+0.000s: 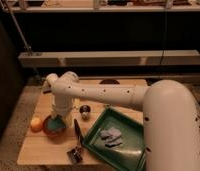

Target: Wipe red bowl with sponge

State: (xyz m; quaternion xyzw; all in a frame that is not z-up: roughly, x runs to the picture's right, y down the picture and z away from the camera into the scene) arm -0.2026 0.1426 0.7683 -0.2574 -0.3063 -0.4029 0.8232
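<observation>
The red bowl (54, 128) sits on the left part of the wooden table (48, 150). A teal sponge (57, 121) is held over the bowl. My gripper (58, 116) is at the end of the white arm (108, 94), holding the sponge over the bowl; the arm's wrist covers it from above.
An orange ball (36, 124) lies just left of the bowl. A small dark round object (85, 110) sits right of it. A black-handled tool (76, 131) lies in front. A green tray (116, 140) with grey cloth (111, 135) is on the right.
</observation>
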